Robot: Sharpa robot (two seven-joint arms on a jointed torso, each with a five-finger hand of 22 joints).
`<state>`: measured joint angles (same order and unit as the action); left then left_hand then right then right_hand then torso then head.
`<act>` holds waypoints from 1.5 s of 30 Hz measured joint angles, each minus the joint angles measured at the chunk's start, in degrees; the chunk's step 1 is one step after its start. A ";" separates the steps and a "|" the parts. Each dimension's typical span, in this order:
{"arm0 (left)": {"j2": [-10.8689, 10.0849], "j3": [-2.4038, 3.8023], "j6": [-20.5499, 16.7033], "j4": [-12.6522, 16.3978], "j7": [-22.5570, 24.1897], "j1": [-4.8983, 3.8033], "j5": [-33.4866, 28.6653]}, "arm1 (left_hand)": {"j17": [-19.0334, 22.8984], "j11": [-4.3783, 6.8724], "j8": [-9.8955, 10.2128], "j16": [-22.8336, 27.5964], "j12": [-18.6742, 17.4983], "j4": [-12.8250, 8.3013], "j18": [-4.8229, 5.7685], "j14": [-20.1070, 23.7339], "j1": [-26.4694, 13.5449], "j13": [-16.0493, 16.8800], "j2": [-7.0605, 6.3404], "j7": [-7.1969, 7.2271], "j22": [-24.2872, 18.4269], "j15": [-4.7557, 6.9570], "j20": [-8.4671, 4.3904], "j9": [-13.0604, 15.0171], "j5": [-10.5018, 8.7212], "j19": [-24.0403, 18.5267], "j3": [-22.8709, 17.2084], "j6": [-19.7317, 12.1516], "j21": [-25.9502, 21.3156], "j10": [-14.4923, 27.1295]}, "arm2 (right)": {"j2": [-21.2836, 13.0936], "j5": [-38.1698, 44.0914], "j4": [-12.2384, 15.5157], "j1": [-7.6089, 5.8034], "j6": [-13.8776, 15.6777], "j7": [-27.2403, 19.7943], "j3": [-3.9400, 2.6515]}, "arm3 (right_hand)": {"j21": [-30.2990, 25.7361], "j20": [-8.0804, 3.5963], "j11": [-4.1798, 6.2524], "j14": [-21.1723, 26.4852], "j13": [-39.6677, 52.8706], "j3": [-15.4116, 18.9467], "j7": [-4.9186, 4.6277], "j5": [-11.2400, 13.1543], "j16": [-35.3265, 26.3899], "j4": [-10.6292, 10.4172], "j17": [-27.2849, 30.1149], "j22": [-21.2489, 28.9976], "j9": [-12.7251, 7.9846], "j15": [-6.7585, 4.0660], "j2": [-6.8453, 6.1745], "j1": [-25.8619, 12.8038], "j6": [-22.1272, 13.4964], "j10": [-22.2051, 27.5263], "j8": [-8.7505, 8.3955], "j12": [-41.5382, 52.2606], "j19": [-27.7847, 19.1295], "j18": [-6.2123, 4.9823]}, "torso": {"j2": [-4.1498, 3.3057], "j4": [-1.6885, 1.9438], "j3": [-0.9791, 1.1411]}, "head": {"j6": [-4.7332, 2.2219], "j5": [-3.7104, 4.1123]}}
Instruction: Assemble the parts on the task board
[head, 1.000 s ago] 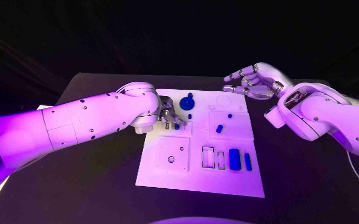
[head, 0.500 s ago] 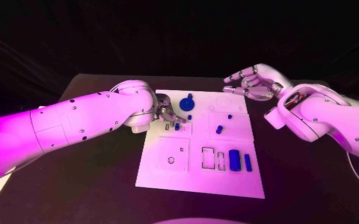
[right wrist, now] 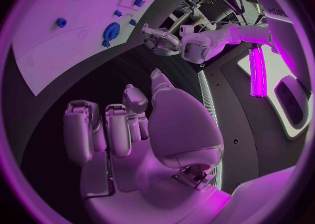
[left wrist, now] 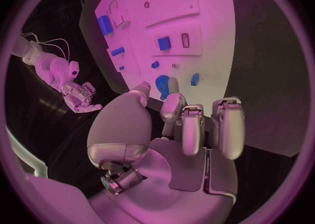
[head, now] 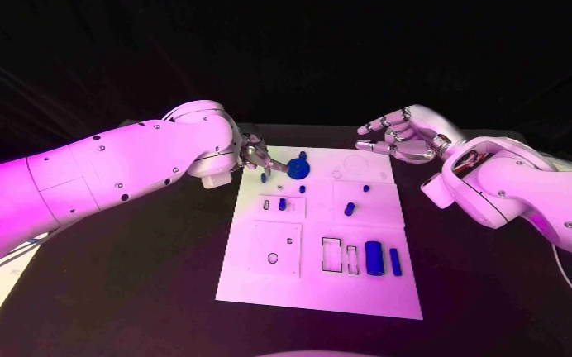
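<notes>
Silver fingers (left wrist: pixel 186 124) of the left hand (head: pixel 253 159) hang loosely apart over the far left edge of the task board (head: pixel 269 278), pinching nothing — just beyond their tips lies a round blue part (head: pixel 297 168) with a smaller blue piece (head: pixel 264 177) beside it. The right hand (head: pixel 401 135) hovers off the board's far right corner, fingers (right wrist: pixel 82 129) half curled and apart, holding nothing. Further from both hands, toward the robot, 2 long blue parts (head: pixel 382 255) lie side by side on the board — beside 2 empty rectangular slots (head: pixel 339 253). The board rests on the black table (head: pixel 143 291).
</notes>
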<state>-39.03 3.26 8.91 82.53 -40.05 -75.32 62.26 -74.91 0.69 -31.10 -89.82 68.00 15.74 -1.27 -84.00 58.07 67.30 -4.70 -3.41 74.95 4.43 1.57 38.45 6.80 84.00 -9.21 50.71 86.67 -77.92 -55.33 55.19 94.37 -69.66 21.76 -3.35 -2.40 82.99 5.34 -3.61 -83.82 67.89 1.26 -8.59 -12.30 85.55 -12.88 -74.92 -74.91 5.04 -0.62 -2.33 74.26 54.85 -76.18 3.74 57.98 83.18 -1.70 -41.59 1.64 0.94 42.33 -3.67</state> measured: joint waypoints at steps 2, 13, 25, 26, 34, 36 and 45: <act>1.18 -0.02 0.35 -2.46 0.00 -0.13 -0.12 | 0.00 -0.79 2.13 0.00 -1.41 -0.22 0.00 -0.07 1.84 -1.45 0.17 -1.00 0.00 -0.55 0.55 -1.65 0.00 0.05 0.78 -1.00 -0.17 0.96 | 0.04 -0.02 -0.01 0.00 0.00 0.00 0.00 | 0.00 0.00 0.00 0.00 0.00 0.00 0.00 0.00 0.00 0.00 0.00 0.00 0.00 0.00 0.00 0.00 0.00 0.00 0.00 0.00 0.00 0.00 | 0.00 0.03 -0.01 | -0.07 -0.07; 6.83 -0.43 2.62 -13.57 -0.01 -0.41 0.86 | 0.00 -1.19 4.04 0.00 -1.82 0.49 -0.02 -0.07 3.90 -1.96 0.77 -0.89 -0.01 -0.96 1.28 -4.04 0.00 -0.08 3.61 1.26 -0.45 1.36 | 0.34 -0.09 -0.22 0.02 0.00 0.00 0.05 | 0.00 0.00 0.00 0.00 -0.06 0.16 0.00 0.00 0.00 -0.16 0.01 0.00 0.05 0.00 0.00 0.00 0.00 0.00 0.00 0.00 0.00 0.00 | -0.11 -0.13 -0.09 | -0.32 -0.27; 8.75 -0.84 6.28 -17.15 -0.01 -0.43 2.49 | 0.01 -0.67 2.76 0.00 -0.77 0.64 -0.02 -0.07 4.43 -1.28 1.30 -0.35 -0.02 -0.96 1.28 -3.69 0.00 -0.08 5.05 2.73 -0.45 0.83 | 0.55 -0.15 -0.28 0.05 -0.01 0.00 0.07 | 0.00 0.00 0.00 0.00 -0.06 0.47 0.00 -0.24 0.00 -0.16 0.01 -0.04 0.04 0.00 0.00 0.00 0.00 0.00 0.00 0.01 0.00 0.00 | -0.03 -0.04 -0.07 | -0.05 -0.29; 8.80 -0.85 6.54 -17.27 -0.01 -0.43 2.55 | 0.01 -0.55 2.76 0.00 -0.77 0.71 -0.02 -0.07 4.43 -1.19 1.30 -0.35 -0.02 -0.96 1.28 -3.63 0.00 -0.08 5.12 2.73 -0.45 0.71 | 0.55 -0.15 -0.29 0.05 -0.01 0.00 0.07 | 0.00 0.00 0.00 0.00 -0.05 0.47 0.00 -0.24 0.00 -0.16 0.01 -0.04 0.04 0.00 0.00 0.00 0.00 0.00 0.00 0.01 0.00 0.00 | -0.02 -0.04 -0.07 | -0.05 -0.30; 9.05 -1.03 8.53 -17.98 -0.01 -0.43 2.88 | 0.01 -0.46 2.53 0.00 -0.47 0.54 -0.03 -0.07 5.05 -1.06 1.92 -0.15 -0.02 -0.95 1.28 -3.44 0.00 -0.08 5.28 2.93 -0.45 0.63 | 0.60 -0.17 -0.34 0.06 -0.02 0.00 0.08 | 0.00 0.00 0.00 0.00 -0.05 0.47 0.00 -0.24 0.00 -0.16 0.02 -0.03 0.04 0.00 0.00 0.00 0.00 0.00 0.00 0.01 0.00 0.00 | 0.01 -0.04 -0.05 | -0.08 -0.41; 9.13 -1.10 9.00 -18.01 -0.02 -0.44 2.93 | 0.01 -0.46 2.53 0.00 -0.43 0.46 -0.02 -0.07 5.03 -1.03 1.90 -0.15 -0.02 -0.95 1.27 -3.44 0.00 -0.08 5.37 2.93 -0.45 0.62 | 0.62 -0.17 -0.35 0.06 -0.03 0.00 0.09 | 0.00 0.00 0.00 0.00 -0.05 0.47 0.00 -0.24 0.00 -0.16 0.02 -0.03 0.04 0.00 0.00 0.00 0.00 0.00 0.00 0.01 0.00 0.00 | 0.01 -0.04 -0.05 | -0.08 -0.43; 9.39 -1.33 10.54 -18.12 -0.02 -0.43 3.01 | 0.01 -0.26 2.18 0.00 -0.30 0.23 -0.02 0.05 6.64 -0.87 3.06 -0.15 -0.02 -0.83 1.27 -3.19 0.00 -0.08 5.59 2.93 -0.20 0.42 | 0.68 -0.18 -0.40 0.08 -0.07 0.00 0.09 | 0.00 0.00 0.00 0.00 -0.05 0.47 0.00 -0.55 0.00 -0.15 -0.03 -0.03 0.03 0.00 0.00 0.00 0.00 0.00 0.00 0.01 0.00 0.00 | -0.02 -0.04 -0.05 | 0.01 -0.48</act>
<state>-29.65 1.94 19.45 64.42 -40.07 -75.75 65.27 -74.90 0.43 -28.92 -89.82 67.70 15.97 -1.29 -83.95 64.71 66.42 -1.64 -3.56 74.92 3.59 2.85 35.26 6.80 83.92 -3.62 53.64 86.48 -77.50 -54.65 55.01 93.97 -69.58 21.69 -3.35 -2.31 82.99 5.34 -3.61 -83.82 67.84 1.73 -8.59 -12.86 85.55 -13.04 -74.95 -74.94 5.07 -0.62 -2.33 74.26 54.85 -76.18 3.74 57.99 83.18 -1.70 -41.61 1.59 0.89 42.34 -4.15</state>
